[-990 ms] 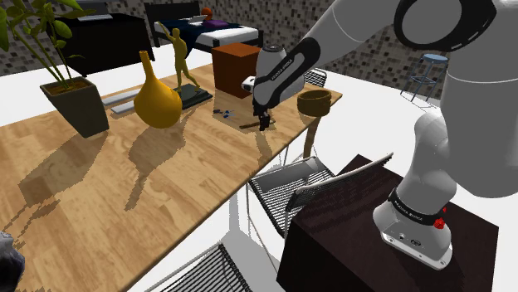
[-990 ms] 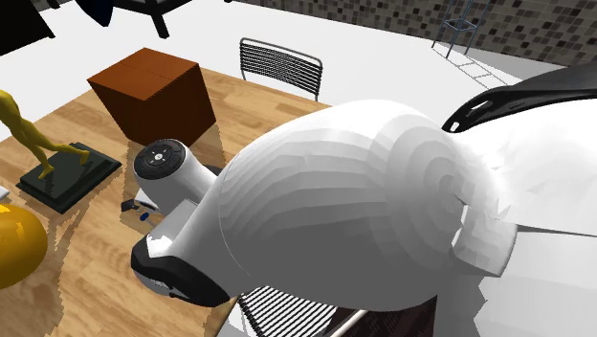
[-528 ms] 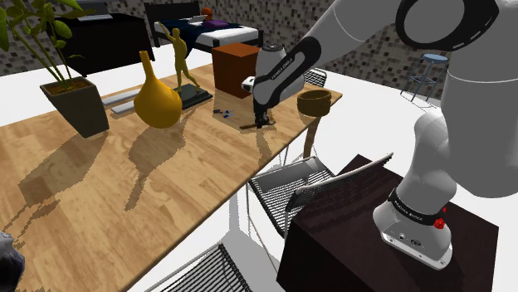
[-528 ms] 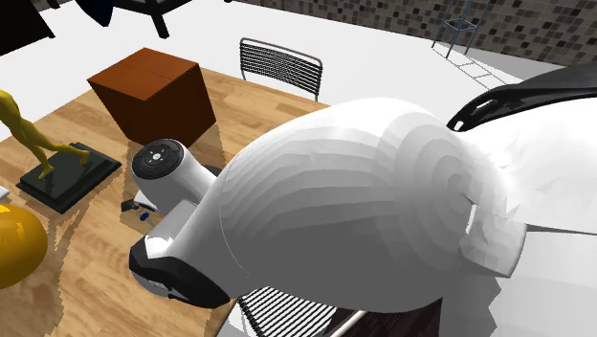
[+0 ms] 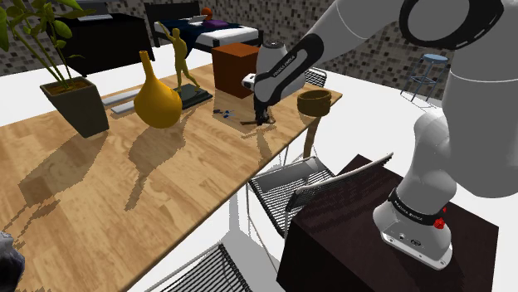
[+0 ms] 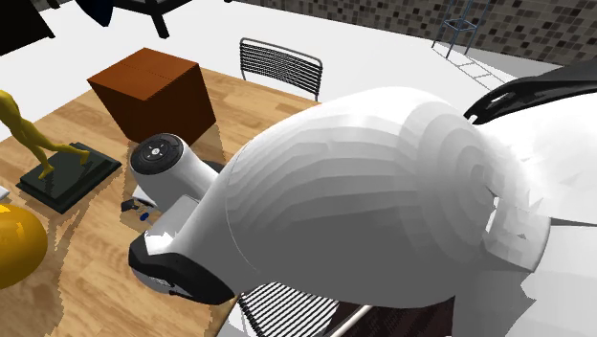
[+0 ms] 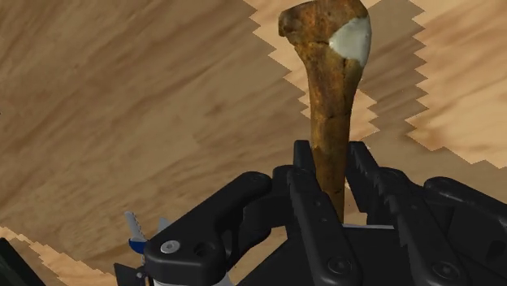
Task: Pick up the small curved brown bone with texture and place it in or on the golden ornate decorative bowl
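Observation:
The brown textured bone (image 7: 329, 106), with a pale patch at its far knob, stands out between my two black fingers (image 7: 302, 175), which clasp its shaft. My gripper (image 7: 331, 158) is shut on it, just above the wooden table (image 7: 122, 106). In the shoulder view the gripper (image 5: 262, 118) points down at the table near its right edge, and the bone (image 5: 249, 124) shows as a dark sliver under it. The brown-gold bowl (image 5: 315, 101) sits on the table corner a short way to the right of the gripper.
A brown box (image 5: 235, 70) stands just behind the gripper, with small blue bits (image 5: 221, 110) beside it. A golden figurine (image 5: 181, 56), yellow vase (image 5: 157, 97) and potted plant (image 5: 73, 99) lie further left. Wire chairs (image 5: 286, 187) stand by the table edge.
The fingers have gone from wide apart to clasping the bone. The hand has shifted slightly over the same spot on the table.

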